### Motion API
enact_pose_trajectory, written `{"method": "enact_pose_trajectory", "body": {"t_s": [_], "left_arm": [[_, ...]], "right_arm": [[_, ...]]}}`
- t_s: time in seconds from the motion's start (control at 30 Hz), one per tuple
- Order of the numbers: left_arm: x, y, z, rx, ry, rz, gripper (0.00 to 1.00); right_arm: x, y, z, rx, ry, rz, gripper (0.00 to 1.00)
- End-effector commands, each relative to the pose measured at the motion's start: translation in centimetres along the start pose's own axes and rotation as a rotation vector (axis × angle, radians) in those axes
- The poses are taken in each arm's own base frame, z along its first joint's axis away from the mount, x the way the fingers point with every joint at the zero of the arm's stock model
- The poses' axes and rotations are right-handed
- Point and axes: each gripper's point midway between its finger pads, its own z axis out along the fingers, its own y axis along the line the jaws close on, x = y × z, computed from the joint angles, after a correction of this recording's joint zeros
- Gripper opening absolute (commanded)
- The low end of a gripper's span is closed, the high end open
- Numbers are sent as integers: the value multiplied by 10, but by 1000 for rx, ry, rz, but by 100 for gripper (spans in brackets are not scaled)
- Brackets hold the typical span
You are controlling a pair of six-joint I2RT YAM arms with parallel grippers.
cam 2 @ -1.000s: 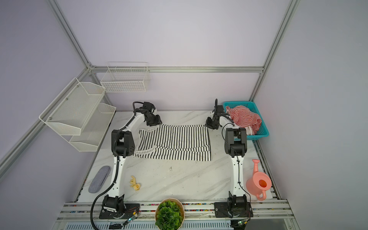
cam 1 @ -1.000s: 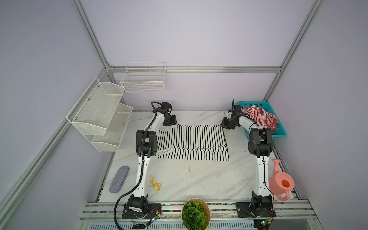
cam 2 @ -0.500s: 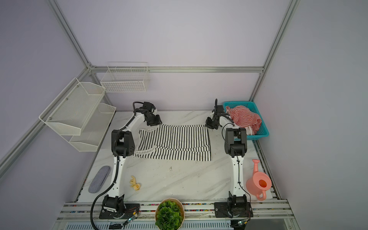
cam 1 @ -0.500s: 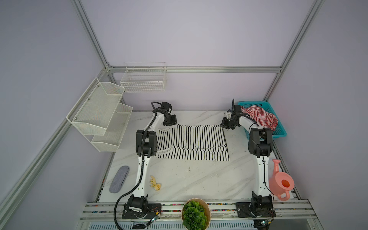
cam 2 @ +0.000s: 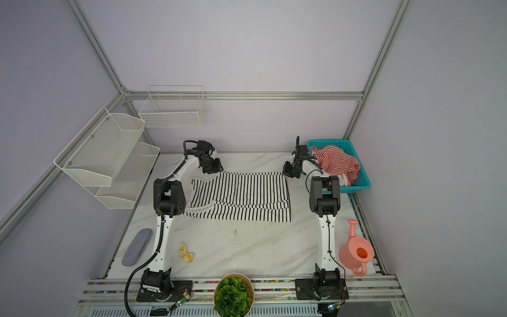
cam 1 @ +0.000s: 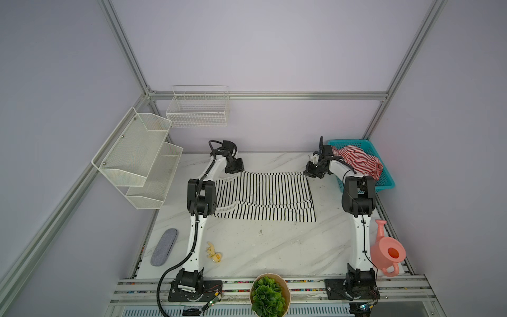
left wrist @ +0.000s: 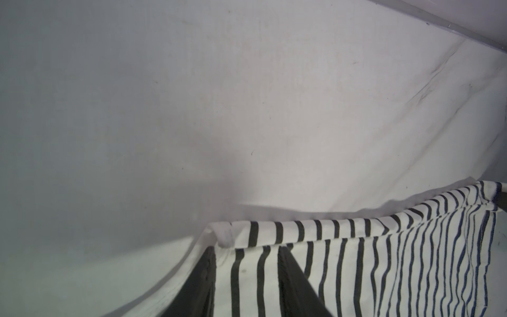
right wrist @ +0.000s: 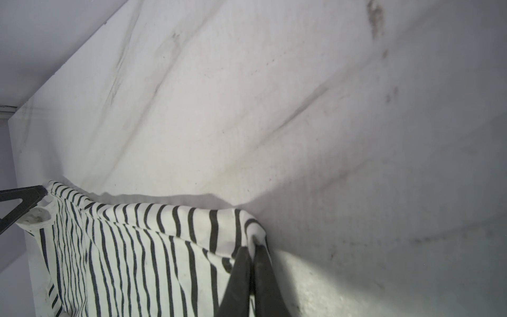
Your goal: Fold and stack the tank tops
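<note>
Right gripper jaws pinch black-and-white tank top hem corner beside teal basket; left gripper jaws half-open, astride its other corner.

Colours noted: black-and-white tank top, narrow even stripes; red-and-white tank top, striped; basket teal; desk white marble, grey veining; watering can salmon pink; plant green; oval pad grey; wall racks white.

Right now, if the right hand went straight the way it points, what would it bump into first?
The right hand is shut on a corner of the black-and-white top, so cloth comes first. Just past that is the marble table. The hand would probably press into it, though depth is hard to judge.
</note>
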Motion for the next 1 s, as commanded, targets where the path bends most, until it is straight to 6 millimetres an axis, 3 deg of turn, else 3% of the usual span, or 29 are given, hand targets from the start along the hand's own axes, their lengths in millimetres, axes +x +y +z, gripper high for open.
{"method": "enact_pose_trajectory", "body": {"t_s": [0.0, 0.33, 0.97], "left_arm": [[-13, -5, -5, 32, -33, 1, 37], [-10, 6, -2, -17, -26, -7, 38], [-29, 13, -20, -81, -96, -16, 45]], "right_arm": [[9, -7, 6, 1, 37, 6, 6], [13, -7, 10, -11, 48, 9, 4], [25, -16, 20, -7, 80, 14, 0]]}}
